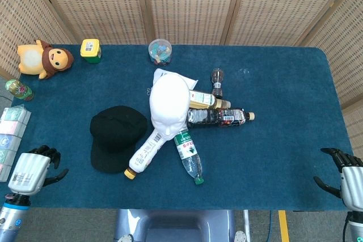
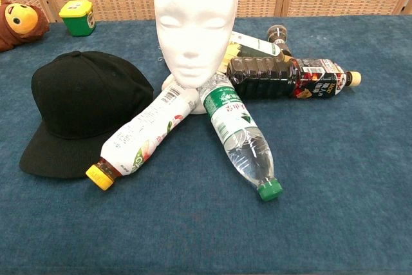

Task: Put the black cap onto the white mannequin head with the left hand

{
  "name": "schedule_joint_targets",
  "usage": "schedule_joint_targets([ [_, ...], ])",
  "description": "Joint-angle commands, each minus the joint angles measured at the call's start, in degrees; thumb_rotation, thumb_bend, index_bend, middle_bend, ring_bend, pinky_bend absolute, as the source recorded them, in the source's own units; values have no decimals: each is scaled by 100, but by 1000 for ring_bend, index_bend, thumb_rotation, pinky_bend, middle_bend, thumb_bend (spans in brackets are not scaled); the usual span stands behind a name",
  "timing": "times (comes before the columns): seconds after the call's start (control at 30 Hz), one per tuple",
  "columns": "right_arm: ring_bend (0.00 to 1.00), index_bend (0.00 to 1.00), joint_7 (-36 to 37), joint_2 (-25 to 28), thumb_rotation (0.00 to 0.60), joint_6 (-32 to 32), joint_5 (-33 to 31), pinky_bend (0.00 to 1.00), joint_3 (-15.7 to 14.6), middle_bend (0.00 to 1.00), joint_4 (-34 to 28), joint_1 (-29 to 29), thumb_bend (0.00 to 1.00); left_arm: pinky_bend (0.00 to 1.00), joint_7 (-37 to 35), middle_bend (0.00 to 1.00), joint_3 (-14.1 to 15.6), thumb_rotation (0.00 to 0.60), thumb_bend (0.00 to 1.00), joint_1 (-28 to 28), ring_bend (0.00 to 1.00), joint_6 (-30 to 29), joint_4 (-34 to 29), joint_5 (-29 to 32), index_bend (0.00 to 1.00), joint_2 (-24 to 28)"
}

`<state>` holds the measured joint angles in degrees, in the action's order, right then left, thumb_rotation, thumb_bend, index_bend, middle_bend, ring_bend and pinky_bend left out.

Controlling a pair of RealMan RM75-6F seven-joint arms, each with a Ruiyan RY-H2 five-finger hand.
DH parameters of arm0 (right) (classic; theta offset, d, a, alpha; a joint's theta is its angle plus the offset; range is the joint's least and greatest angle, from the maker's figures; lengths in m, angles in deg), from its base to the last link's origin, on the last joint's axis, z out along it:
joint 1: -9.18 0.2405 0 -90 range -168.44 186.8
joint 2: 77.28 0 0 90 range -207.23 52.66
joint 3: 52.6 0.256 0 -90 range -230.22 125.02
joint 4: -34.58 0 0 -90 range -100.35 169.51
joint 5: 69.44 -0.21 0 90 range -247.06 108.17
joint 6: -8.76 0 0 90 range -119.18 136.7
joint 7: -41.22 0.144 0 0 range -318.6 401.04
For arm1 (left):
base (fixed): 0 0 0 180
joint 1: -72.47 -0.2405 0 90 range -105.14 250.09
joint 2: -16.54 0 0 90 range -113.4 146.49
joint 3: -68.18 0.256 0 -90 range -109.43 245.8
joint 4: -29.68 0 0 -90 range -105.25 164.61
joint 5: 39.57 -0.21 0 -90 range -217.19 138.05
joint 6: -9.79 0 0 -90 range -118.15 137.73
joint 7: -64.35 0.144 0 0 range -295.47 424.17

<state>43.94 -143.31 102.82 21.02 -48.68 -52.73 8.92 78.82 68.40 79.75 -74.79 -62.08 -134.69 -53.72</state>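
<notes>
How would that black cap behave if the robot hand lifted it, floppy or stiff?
Probably mixed: the cap has a soft cloth crown likely to sag, while its flat brim looks stiffer. It seems light. A bottle lies against its edge, so lifting might nudge that and set it rolling.

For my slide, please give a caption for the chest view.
Black cap lies on the blue table beside the upright white mannequin head, with bottles lying around its base.

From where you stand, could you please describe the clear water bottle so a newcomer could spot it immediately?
Start at the white mannequin head standing mid-table. Several bottles lie fanned around its base; the water bottle points from the base toward the table's near edge. It alone is clear with a green label and green cap, while the white bottle beside it has a yellow cap.
</notes>
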Motion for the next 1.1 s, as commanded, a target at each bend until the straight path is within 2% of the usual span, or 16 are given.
schedule_joint_targets([
  [0.03, 407, 291, 8, -5, 600, 4, 17, 403, -5, 356, 6, 1, 115, 649, 119, 618, 66, 600, 159, 151, 457, 280, 77, -12, 702, -185],
  [0.23, 407, 291, 76, -14, 600, 83, -19, 403, -15, 356, 68, -73, 114, 662, 383, 618, 76, 600, 147, 360, 457, 667, 295, 38, 702, -641],
  [0.37, 408, 291, 150, -23, 600, 104, -60, 404, -16, 356, 117, -113, 114, 663, 298, 618, 28, 600, 147, 481, 457, 938, 340, 247, 702, -922],
  [0.53, 407, 291, 223, -13, 600, 139, -66, 404, -19, 356, 162, -149, 115, 664, 440, 618, -46, 600, 146, 588, 457, 988, 522, 298, 702, -1298],
  [0.83, 407, 291, 316, 0, 600, 208, -121, 405, -15, 356, 229, -236, 114, 662, 539, 618, 67, 600, 147, 676, 457, 1226, 768, 448, 702, -1558],
  [1.1, 407, 291, 338, -18, 600, 193, -102, 405, -16, 356, 256, -235, 114, 662, 659, 618, 37, 600, 146, 700, 457, 1243, 1094, 581, 702, -1806],
])
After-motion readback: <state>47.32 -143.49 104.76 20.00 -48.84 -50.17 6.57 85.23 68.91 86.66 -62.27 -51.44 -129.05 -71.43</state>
